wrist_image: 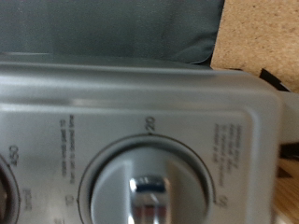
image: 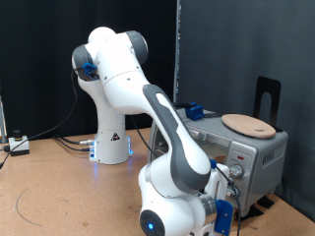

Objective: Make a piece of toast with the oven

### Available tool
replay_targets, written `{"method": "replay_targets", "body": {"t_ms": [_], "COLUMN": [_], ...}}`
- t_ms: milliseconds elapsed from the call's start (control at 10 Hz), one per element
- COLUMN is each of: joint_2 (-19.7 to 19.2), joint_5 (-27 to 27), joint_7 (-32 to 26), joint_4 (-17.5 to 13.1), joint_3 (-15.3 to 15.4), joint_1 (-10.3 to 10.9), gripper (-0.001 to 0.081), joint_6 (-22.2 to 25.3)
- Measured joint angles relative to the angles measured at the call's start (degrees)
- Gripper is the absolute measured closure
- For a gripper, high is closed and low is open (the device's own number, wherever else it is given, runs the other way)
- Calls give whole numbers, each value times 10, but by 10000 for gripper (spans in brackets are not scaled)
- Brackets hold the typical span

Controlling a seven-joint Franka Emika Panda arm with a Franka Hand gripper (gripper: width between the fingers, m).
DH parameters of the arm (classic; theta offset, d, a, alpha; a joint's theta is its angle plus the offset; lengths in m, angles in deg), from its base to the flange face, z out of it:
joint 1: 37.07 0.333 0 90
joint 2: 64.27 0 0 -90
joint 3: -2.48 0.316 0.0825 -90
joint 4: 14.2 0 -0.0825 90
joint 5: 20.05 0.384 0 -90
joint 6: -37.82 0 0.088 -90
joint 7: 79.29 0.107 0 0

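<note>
The silver oven (image: 258,149) stands at the exterior view's right, with a round tan wooden board (image: 248,124) on its top. My gripper (image: 232,180) is at the oven's knob panel, right by a knob; its fingers are too small to make out. The wrist view is filled by the oven's panel (wrist_image: 140,103) seen very close, with a numbered dial knob (wrist_image: 148,194) straight ahead; no fingers show there. The piece of toast is out of view.
A small blue object (image: 195,111) sits on the oven's top at the back. A black upright stand (image: 268,96) rises behind the oven. A small white box (image: 18,146) and cables lie on the brown table (image: 69,192) at the exterior view's left.
</note>
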Motion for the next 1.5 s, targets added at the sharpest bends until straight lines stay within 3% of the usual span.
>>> {"method": "replay_targets", "body": {"t_ms": [400, 600, 700, 800, 900, 1100, 1300, 1500], "joint_2": [0, 0, 0, 0, 0, -4, -27, -23], "joint_5": [3, 4, 4, 4, 4, -2, -9, -8], "joint_7": [0, 1, 2, 3, 6, 30, 49, -7], "joint_4": [2, 2, 2, 2, 2, -7, -35, -30], "joint_3": [5, 5, 5, 4, 3, 3, 3, 5], "joint_1": [6, 6, 6, 6, 6, 5, 7, 5], "gripper": [-1, 262, 262, 397, 397, 714, 713, 713], "joint_6": [-5, -5, -5, -5, -5, 19, 50, 39]}}
